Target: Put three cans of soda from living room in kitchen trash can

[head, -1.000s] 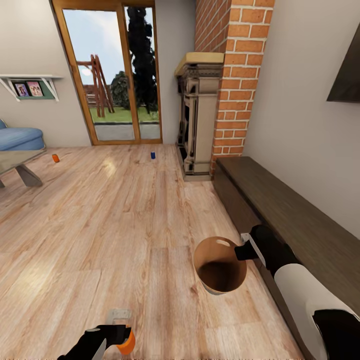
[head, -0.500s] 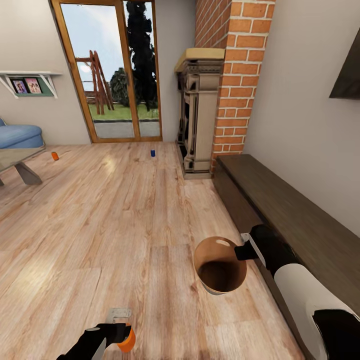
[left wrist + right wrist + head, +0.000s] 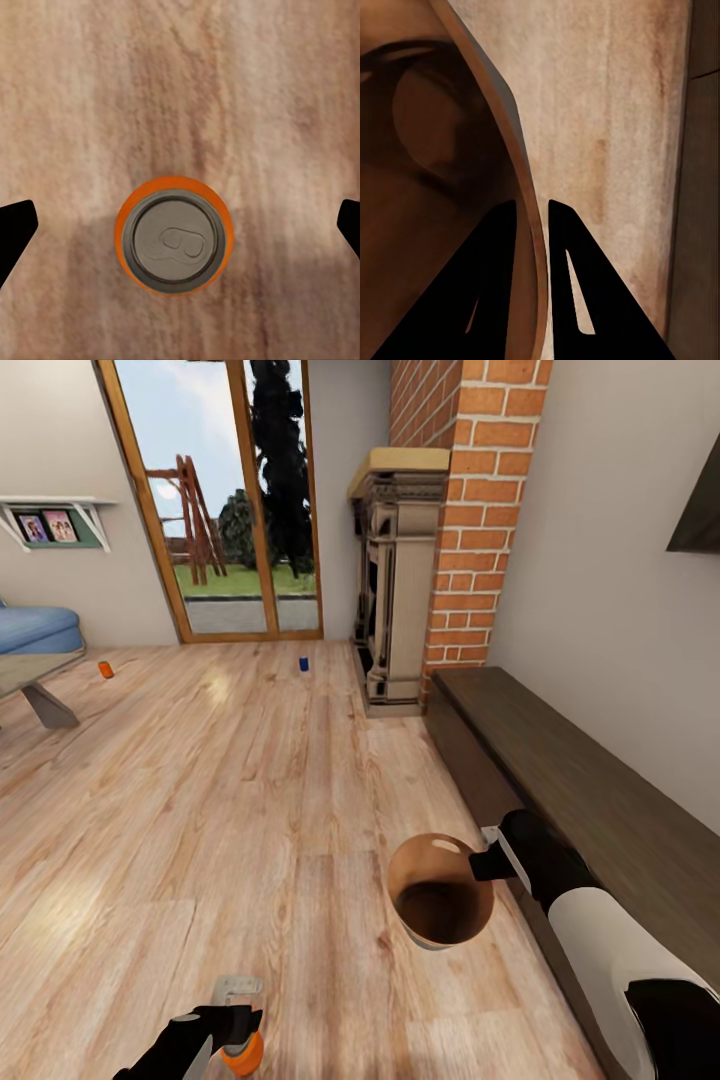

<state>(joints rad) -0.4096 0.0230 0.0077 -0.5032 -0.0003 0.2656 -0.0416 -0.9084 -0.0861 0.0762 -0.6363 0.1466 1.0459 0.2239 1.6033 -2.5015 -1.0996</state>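
Observation:
An orange can of soda stands upright on the wood floor, silvery top facing the left wrist camera. My left gripper is open above it, its black fingertips far apart and not touching it. From the head view the same can sits just under that gripper. My right gripper is shut on the rim of the tash can, one finger inside and one outside the wall. Far off on the floor stand a second orange can and a dark blue can.
A long dark wood bench runs along the right wall beside my right arm. The fireplace and its brick column stand ahead on the right. Glass doors, a blue sofa and a low table are at the far left.
The whole view has shifted a little. The orange can under my left gripper now shows slightly lower and further left. The tash can and right arm look the same.

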